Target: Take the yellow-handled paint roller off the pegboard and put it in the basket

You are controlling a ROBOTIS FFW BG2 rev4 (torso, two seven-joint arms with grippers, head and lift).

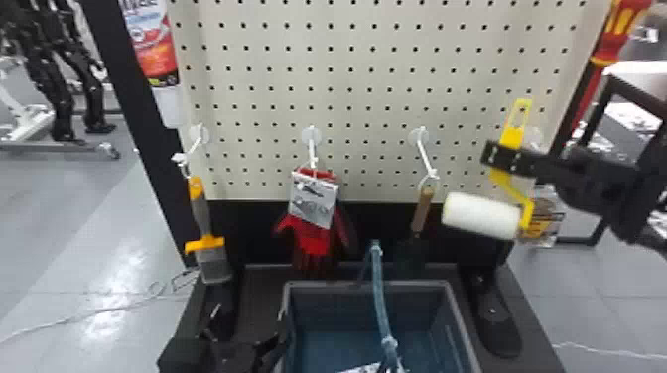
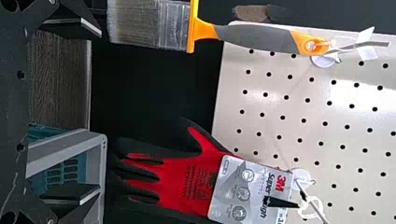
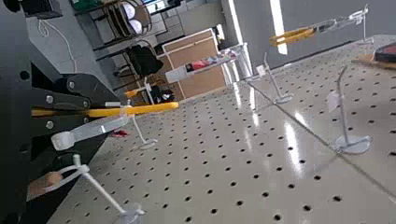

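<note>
The right gripper (image 3: 89,112), clamped on the yellow handle (image 3: 152,108), should ease the roller (image 1: 481,216) outward along the hook (image 3: 138,129) just beyond its fingertips, without twisting.

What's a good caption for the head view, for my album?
The right pincer grips the yellow-handled paint roller in front of the pegboard, with the basket below.

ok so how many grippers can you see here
2: the left gripper, open, left of the basket, and the right gripper, shut on the yellow handle of the paint roller.
</note>
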